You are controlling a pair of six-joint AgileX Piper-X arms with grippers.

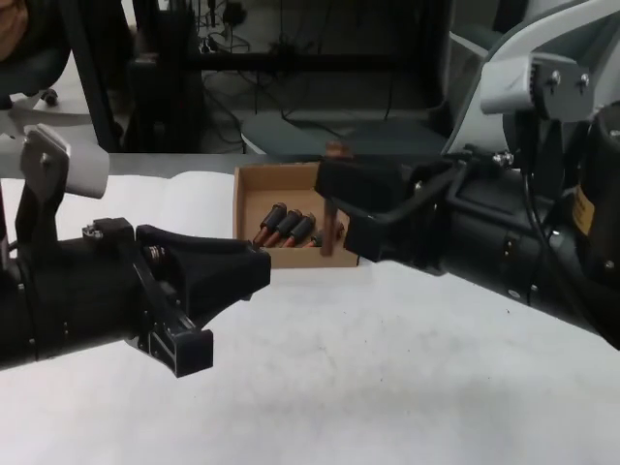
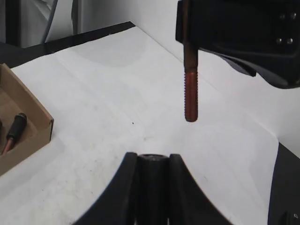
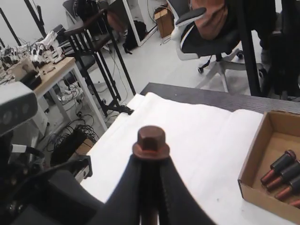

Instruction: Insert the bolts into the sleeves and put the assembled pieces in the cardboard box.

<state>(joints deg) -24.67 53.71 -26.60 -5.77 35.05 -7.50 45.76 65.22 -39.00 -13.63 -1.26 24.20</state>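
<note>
Firmly, the right tool (image 3: 150, 164) is clamped on a copper bolt (image 3: 151, 140) just under its head, with the shank upright and the threaded end pointing down, clear of the tabletop (image 1: 387, 368). Meanwhile the left tool (image 2: 151, 160) is closed around a dark sleeve (image 2: 152, 187); the bolt's tip hangs near it but apart, not touching. Beyond both tools sits the box (image 1: 254, 186), with several assembled pieces (image 1: 287, 226) lying side by side inside
</note>
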